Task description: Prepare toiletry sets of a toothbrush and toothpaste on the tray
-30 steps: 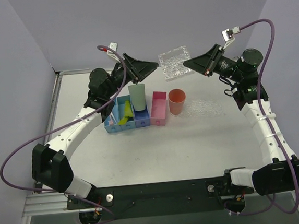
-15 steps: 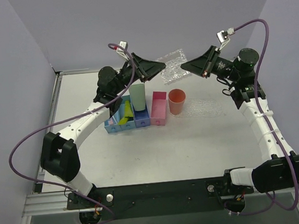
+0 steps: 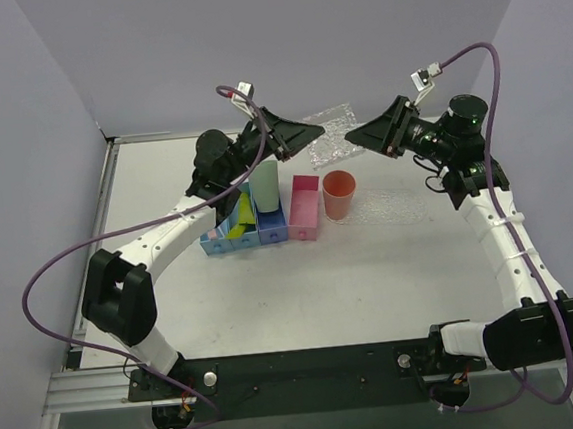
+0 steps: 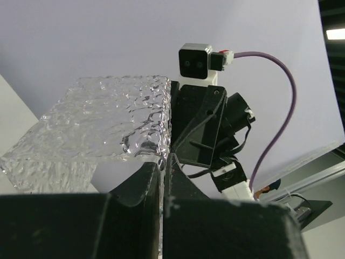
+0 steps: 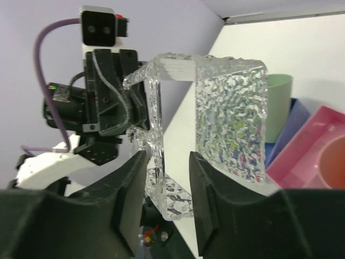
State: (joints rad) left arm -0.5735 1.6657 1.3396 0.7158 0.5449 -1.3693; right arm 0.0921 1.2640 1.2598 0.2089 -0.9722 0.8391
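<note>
Partly covered by the left arm [image 3: 168, 235], the row of blue compartment bins [image 3: 231, 241] shows one lime-yellow toothpaste tube [image 3: 239, 219]; anything else in them is too small to tell. The clear, bumpy plastic tray [image 3: 328, 143] hangs above the far side of the grey table [image 3: 371, 267], tipped up on edge, its length spanning from arm to arm. The left gripper [image 4: 161, 167] is pinched tight on one rim, while the right gripper [image 5: 167, 156] stands parted around the opposite rim.
</note>
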